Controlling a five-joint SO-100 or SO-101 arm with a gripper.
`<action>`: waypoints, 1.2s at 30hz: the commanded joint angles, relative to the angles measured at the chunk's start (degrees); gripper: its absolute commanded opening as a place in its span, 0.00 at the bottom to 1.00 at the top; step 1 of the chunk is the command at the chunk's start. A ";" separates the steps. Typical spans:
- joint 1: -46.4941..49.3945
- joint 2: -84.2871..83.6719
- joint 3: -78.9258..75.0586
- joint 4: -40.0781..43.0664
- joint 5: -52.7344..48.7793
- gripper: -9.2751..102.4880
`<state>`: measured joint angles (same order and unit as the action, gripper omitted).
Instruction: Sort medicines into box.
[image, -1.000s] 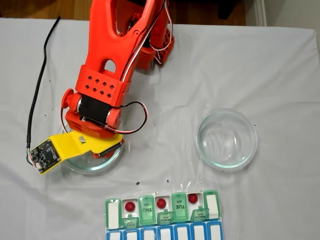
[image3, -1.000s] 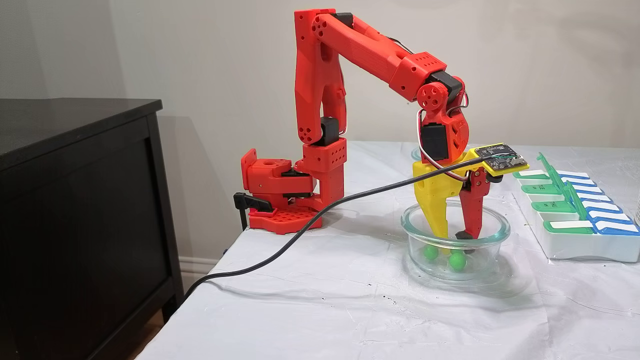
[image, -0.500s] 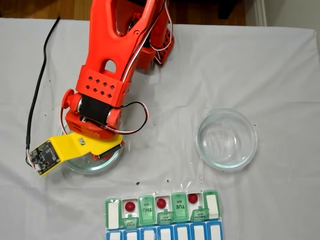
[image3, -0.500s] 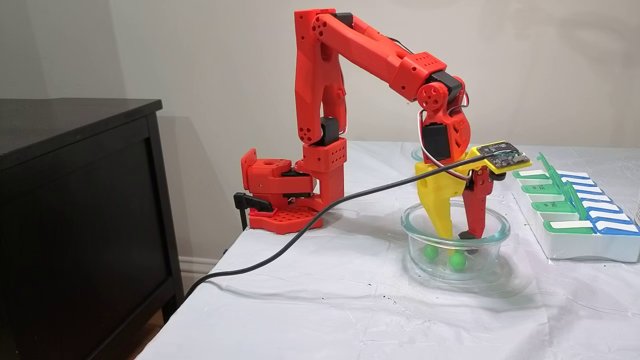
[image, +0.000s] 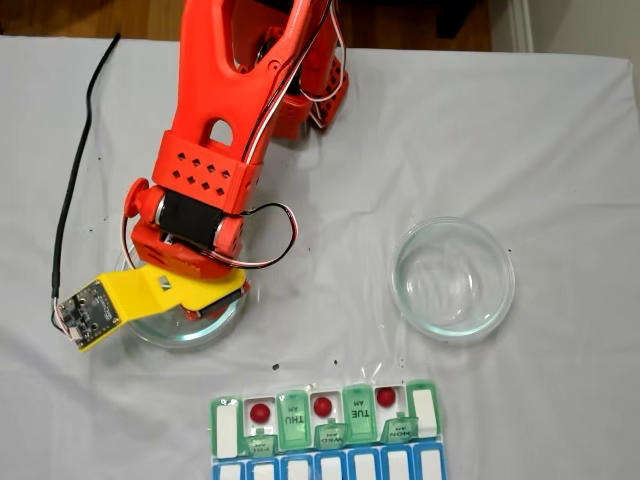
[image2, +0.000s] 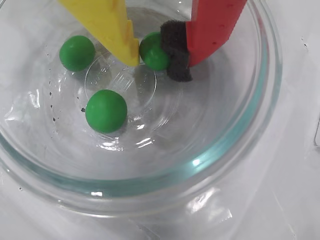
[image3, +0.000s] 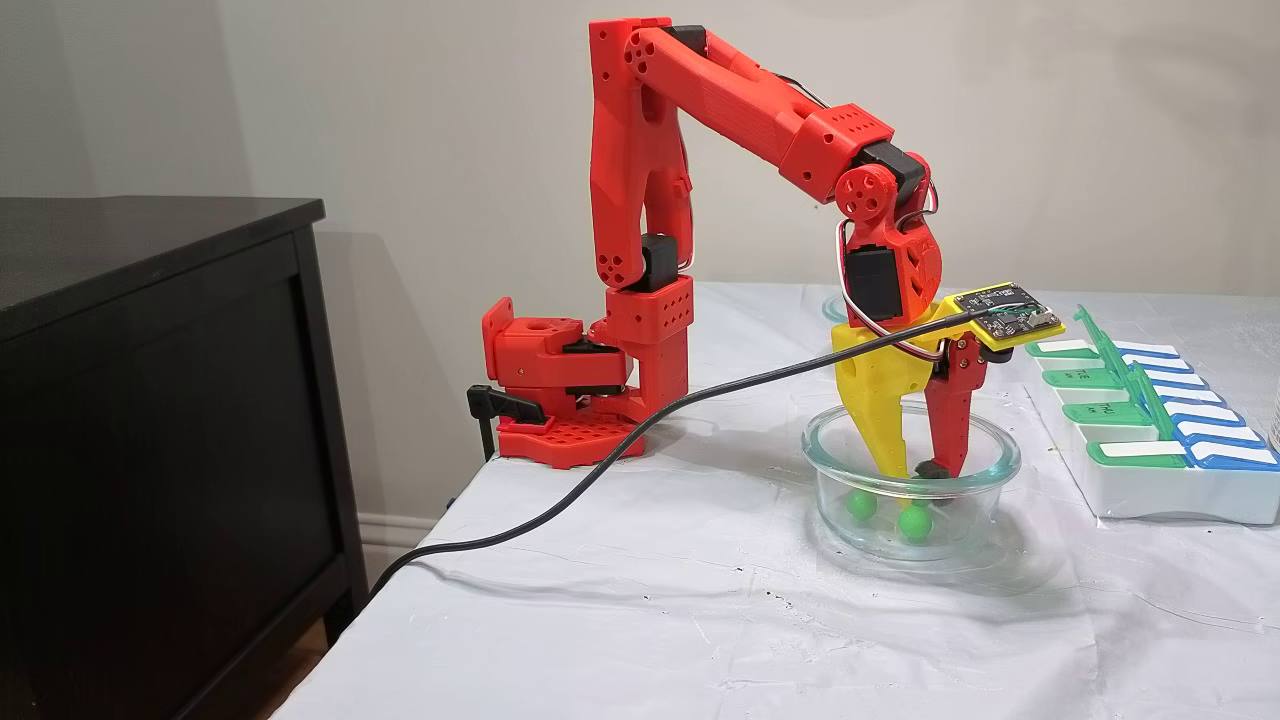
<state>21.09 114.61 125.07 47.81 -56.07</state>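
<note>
White-clothed table by a plain wall: the green-ball pick is in hand.

The gripper reaches into the glass dish, its yellow and red fingers closed around one green ball; whether the grip is firm is hard to tell. Two more green balls lie loose in the dish. The pill box, near the dish, holds three red balls. Next, I judge, comes a steady lift clear of the rim. From above, the arm hides the dish's contents.
</note>
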 joint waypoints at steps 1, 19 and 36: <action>-0.70 14.06 -0.97 1.32 1.49 0.08; -29.53 15.64 -12.39 -11.78 34.80 0.08; -37.79 2.90 -10.28 -20.83 36.47 0.08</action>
<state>-16.17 116.98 118.30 29.18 -19.51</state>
